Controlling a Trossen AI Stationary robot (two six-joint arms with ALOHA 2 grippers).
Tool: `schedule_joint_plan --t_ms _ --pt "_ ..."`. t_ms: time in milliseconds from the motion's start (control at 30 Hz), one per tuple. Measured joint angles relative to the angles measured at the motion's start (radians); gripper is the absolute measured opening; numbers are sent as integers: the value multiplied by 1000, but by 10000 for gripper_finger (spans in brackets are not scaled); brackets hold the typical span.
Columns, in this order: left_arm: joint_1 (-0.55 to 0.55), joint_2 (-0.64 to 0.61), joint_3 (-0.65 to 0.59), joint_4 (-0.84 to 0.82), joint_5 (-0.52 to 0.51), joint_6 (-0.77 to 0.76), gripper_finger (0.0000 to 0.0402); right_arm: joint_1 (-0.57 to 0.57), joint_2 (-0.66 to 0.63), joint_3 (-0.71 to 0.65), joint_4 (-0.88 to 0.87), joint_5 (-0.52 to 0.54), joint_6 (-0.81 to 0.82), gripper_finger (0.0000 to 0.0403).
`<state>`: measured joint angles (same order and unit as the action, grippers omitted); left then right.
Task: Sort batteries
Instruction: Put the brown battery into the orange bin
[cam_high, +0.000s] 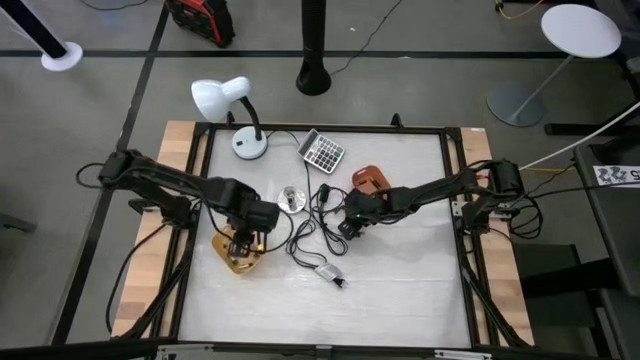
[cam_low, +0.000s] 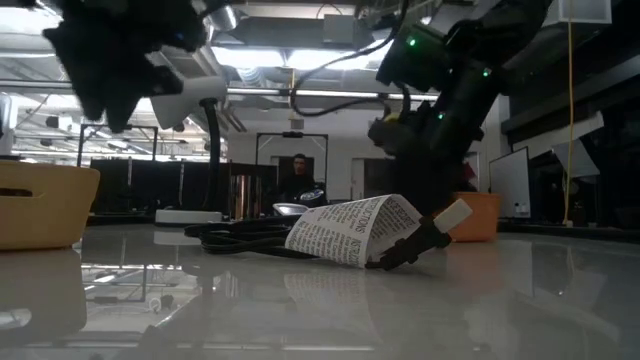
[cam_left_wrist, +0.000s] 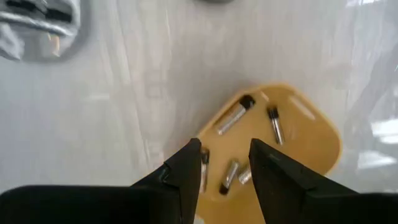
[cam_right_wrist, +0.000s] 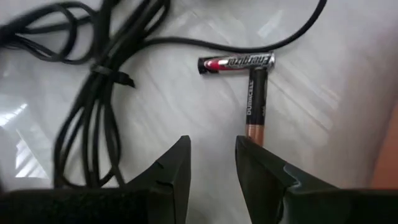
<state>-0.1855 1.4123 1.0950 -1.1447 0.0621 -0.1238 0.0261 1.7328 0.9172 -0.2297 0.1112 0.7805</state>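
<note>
High view showed the left gripper (cam_high: 240, 243) hovering open-jawed over the yellow tray (cam_left_wrist: 311, 134), where several batteries (cam_left_wrist: 235, 115) lay. Further right, the right gripper (cam_right_wrist: 211, 168) hung open above the table (cam_high: 400, 290), near two batteries (cam_right_wrist: 236, 62) beside black cables (cam_right_wrist: 93, 93).

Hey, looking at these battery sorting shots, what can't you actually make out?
- Yellow plastic tray: left wrist view, the left gripper fingers cover some of its small silvery batteries, so no full count.
- Copper-topped black battery: right wrist view, its lower end is hidden behind the right gripper finger.
- High view: both grippers cover what lies under them; batteries too small.
- Low view: printed paper packet blocks the table behind.
</note>
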Motion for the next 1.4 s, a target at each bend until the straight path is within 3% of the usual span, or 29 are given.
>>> schedule_joint_plan --t_ms 567,800,1400 --pt "16 -51 0 61 -22 53 125 0 24 43 -36 -8 -1 120" --pt "16 -51 0 62 -23 53 125 0 22 81 -86 110 -63 120" --pt "16 -51 0 91 -24 88 125 0 110 84 -91 122 -77 112"
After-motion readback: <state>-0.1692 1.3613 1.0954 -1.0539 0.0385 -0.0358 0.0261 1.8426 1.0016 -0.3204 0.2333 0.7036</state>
